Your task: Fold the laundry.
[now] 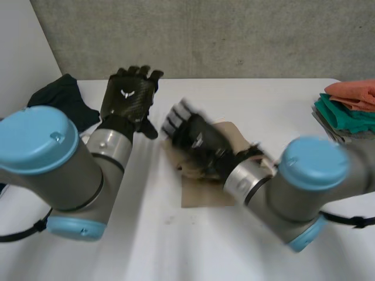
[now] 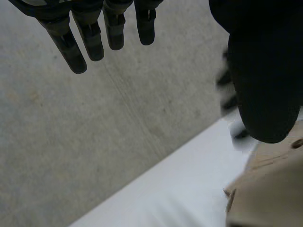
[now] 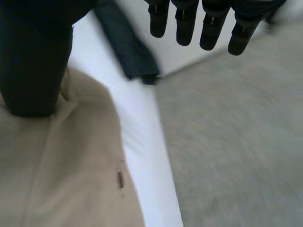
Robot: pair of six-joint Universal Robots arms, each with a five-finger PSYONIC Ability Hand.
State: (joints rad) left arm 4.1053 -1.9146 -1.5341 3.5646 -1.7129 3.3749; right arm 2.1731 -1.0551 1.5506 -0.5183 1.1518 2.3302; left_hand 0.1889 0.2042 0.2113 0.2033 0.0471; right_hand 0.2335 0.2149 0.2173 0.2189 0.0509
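Cloth to fold now is the tan garment (image 1: 202,190), lying partly bunched on the white table (image 1: 252,105). My right robot hand (image 1: 199,139) is over the garment's middle. Its fingers (image 3: 210,28) are straight with nothing between them. Its thumb (image 3: 33,61) is held above the tan fabric. My left robot hand (image 1: 130,93) is lifted clear, just past the garment's far corner on my left side, fingers straight and holding nothing.

To do this step well, I judge I should first smooth the bunched part flat, sweeping the right palm from the garment's middle outward. Then I would bring the left robot hand down onto the garment's left edge so each hand can pinch a corner. The fold should go edge onto edge, lifted rather than dragged, since the fabric may slide on the smooth table.

A dark garment (image 1: 61,96) lies well to the tan garment's left. A stack of folded clothes (image 1: 348,105) sits well to its right. Neither should be disturbed.

As for writing, a small dark tag (image 3: 120,179) sits near the tan garment's edge, too small to read. A white mark (image 1: 126,92) on the back of my left robot hand is a symbol, not letters.
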